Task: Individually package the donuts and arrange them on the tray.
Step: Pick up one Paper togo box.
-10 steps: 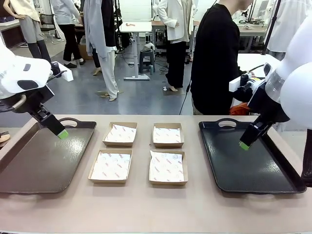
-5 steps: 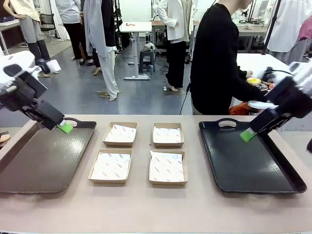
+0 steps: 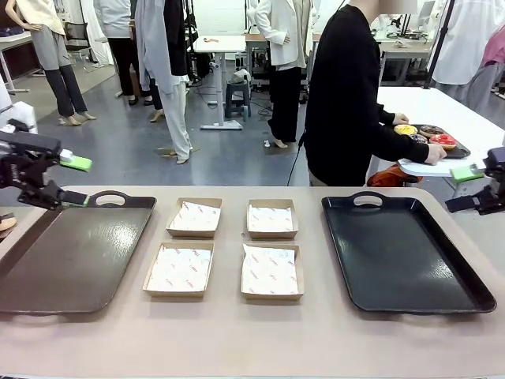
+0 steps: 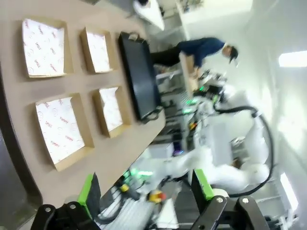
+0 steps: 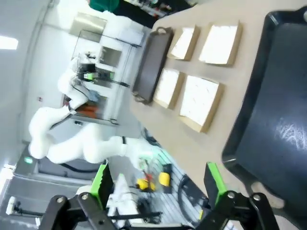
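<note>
Front view: the donuts [image 3: 426, 134] lie at two o'clock on a small dark tray [image 3: 461, 150], seemingly steadied by the person's hand [image 3: 435, 152]. At nine o'clock the left gripper [image 3: 76, 181] has its jaws wide and empty, and at three o'clock the right gripper [image 3: 467, 188] does too.
Left wrist view: jaws wide, paper-lined boxes [image 4: 60, 129] at ten o'clock.
Right wrist view: jaws wide, black tray [image 5: 273, 120] at two o'clock.

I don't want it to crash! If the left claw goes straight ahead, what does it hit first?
Probably nothing close. The open left claw points sideways, above the table and its boxes. Far along it may meet the right arm; depth is unclear.
</note>
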